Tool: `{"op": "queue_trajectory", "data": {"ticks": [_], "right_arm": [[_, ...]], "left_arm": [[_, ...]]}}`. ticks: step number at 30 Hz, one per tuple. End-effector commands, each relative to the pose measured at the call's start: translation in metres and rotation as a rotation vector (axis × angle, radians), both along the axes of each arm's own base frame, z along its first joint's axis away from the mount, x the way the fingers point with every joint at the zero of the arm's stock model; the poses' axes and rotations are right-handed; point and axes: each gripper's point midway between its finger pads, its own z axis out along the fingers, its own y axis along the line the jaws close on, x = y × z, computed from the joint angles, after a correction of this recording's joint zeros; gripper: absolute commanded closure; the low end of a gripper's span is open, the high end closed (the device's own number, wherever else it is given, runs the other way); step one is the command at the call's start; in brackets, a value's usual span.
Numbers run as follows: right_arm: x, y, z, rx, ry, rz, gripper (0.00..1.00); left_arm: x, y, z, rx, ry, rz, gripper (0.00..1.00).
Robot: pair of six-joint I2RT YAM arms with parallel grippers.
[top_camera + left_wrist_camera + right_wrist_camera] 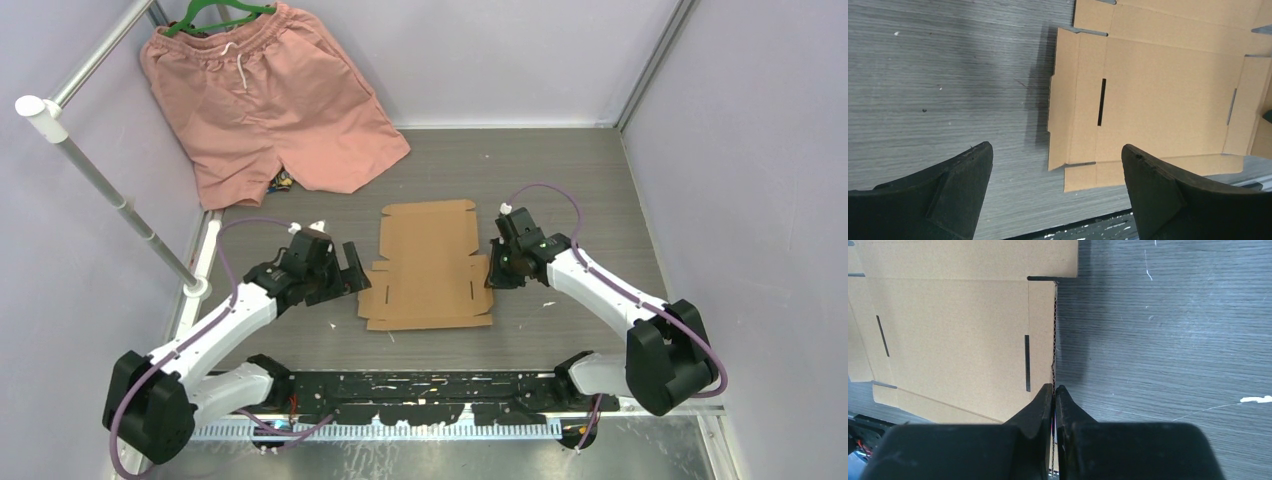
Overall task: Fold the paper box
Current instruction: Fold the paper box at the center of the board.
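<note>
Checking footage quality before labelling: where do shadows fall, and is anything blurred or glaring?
Top external: even light, sharp, no glare on the paper box. Left wrist: dark shadow on the table beside the box's side flap. Right wrist: similar shadow beside the box's edge; nothing blurred.

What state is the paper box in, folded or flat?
Mostly flat: the paper box lies spread out, one side flap raised between the jaws of the right gripper.

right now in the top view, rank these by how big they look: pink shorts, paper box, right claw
1. pink shorts, largest
2. paper box, a flat sheet, clearly smaller
3. right claw, smallest by far
No close calls.
</note>
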Motion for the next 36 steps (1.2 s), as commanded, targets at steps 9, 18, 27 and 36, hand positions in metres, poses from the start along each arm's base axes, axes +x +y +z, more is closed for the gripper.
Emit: {"op": "queue_trajectory", "data": {"ticks": [9,18,27,36], "right_arm": [[0.008,0.009,-0.005,0.008,-0.008,0.039,0.90],[0.013,0.012,-0.018,-0.019,0.024,0.043,0.90],[0.015,0.007,-0.017,-0.069,0.007,0.045,0.90],[0.020,0.012,-0.007,-0.122,-0.040,0.063,0.90]], "left_arm": [[0.017,-0.008,-0.025,0.038,-0.024,-0.071,0.01],[0.022,-0.012,-0.049,0.030,0.018,-0.091,0.23],[0.029,-0.027,-0.042,-0.035,-0.001,-0.115,0.41],[0.034,-0.040,-0.040,-0.090,0.006,-0.130,0.47]]}}
